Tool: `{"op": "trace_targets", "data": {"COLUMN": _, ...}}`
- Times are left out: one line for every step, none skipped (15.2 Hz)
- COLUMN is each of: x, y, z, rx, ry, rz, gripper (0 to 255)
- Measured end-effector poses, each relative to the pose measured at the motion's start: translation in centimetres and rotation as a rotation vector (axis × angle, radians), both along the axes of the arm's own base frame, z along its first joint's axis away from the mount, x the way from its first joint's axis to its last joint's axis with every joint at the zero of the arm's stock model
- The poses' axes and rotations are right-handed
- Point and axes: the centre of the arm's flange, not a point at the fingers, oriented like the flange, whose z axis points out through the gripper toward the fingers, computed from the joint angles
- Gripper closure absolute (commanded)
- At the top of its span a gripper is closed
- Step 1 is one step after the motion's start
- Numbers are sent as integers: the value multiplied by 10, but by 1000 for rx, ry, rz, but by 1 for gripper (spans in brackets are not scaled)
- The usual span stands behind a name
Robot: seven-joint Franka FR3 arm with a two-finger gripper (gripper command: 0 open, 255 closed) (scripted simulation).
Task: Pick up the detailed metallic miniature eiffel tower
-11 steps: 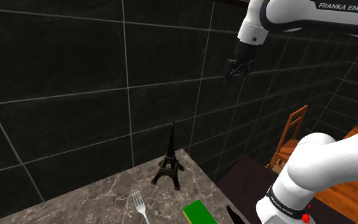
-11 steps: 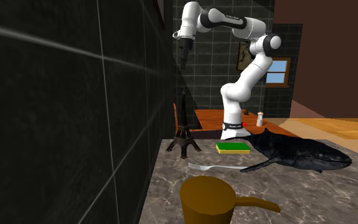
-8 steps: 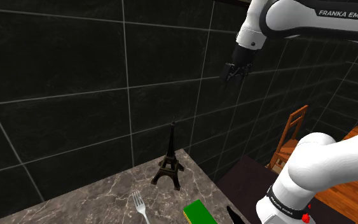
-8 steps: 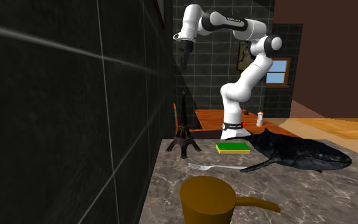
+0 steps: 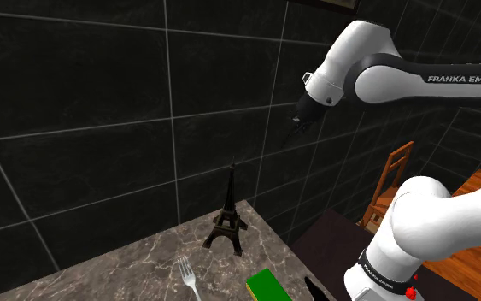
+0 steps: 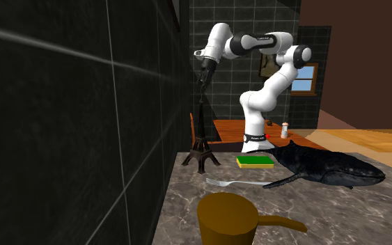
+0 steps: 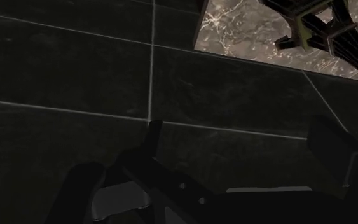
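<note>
Tower point(image 5: 226, 218) of dark lattice stands upright on the marble counter point(image 5: 119, 269), just beside the dark tiled wall point(image 5: 85, 128). The gripper point(image 5: 301, 128) hangs above it and apart from it. It is at two o'clock from the tip in the shoulder view and at twelve o'clock in the second exterior view, its fingers spread with nothing between them.

In the shoulder view a fork point(image 5: 187, 275) lies at seven o'clock from the tower and a green sponge point(image 5: 268, 286) at five o'clock. In the second exterior view a dark whale figure point(image 6: 326, 167) lies at three o'clock from the sponge, and a brown pot point(image 6: 229, 216) sits at six o'clock from the fork.
</note>
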Motion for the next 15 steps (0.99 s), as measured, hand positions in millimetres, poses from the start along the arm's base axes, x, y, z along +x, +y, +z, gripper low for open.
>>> {"op": "trace_targets", "data": {"x": -1, "y": 7, "z": -10, "rx": 8, "ry": -24, "rz": 25, "gripper": 0}}
{"op": "trace_targets", "data": {"x": -2, "y": 13, "z": -21, "rx": 17, "ry": -48, "rz": 49, "gripper": 0}}
{"op": "trace_targets", "data": {"x": -4, "y": 18, "z": -30, "rx": 25, "ry": -74, "rz": 74, "gripper": 0}}
{"op": "trace_targets", "data": {"x": -3, "y": 25, "z": -41, "rx": 33, "ry": -95, "rz": 99, "gripper": 0}}
{"op": "trace_targets", "data": {"x": -3, "y": 34, "z": -52, "rx": 42, "ry": -121, "rz": 124, "gripper": 0}}
{"op": "trace_targets", "data": {"x": -3, "y": 41, "z": -61, "rx": 50, "ry": -145, "rz": 148, "gripper": 0}}
{"op": "trace_targets", "data": {"x": -1, "y": 47, "z": -75, "rx": 58, "ry": -167, "rz": 173, "gripper": 0}}
{"op": "trace_targets", "data": {"x": -2, "y": 53, "z": -85, "rx": 66, "ry": -194, "rz": 197, "gripper": 0}}
{"op": "trace_targets", "data": {"x": -7, "y": 62, "z": -96, "rx": 75, "ry": -219, "rz": 222, "gripper": 0}}
{"op": "trace_targets", "data": {"x": -8, "y": 68, "z": -108, "rx": 84, "ry": -241, "rz": 247, "gripper": 0}}
{"op": "trace_targets", "data": {"x": -9, "y": 76, "z": -119, "rx": 92, "ry": -265, "rz": 272, "gripper": 0}}
{"op": "trace_targets", "data": {"x": -8, "y": 81, "z": -128, "rx": 101, "ry": -290, "rz": 296, "gripper": 0}}
{"op": "trace_targets", "data": {"x": -9, "y": 89, "z": -137, "rx": 110, "ry": -315, "rz": 320, "gripper": 0}}
{"op": "trace_targets", "data": {"x": -9, "y": 100, "z": -144, "rx": 120, "ry": -340, "rz": 346, "gripper": 0}}
{"op": "trace_targets", "data": {"x": -9, "y": 106, "z": -154, "rx": 130, "ry": -363, "rz": 370, "gripper": 0}}
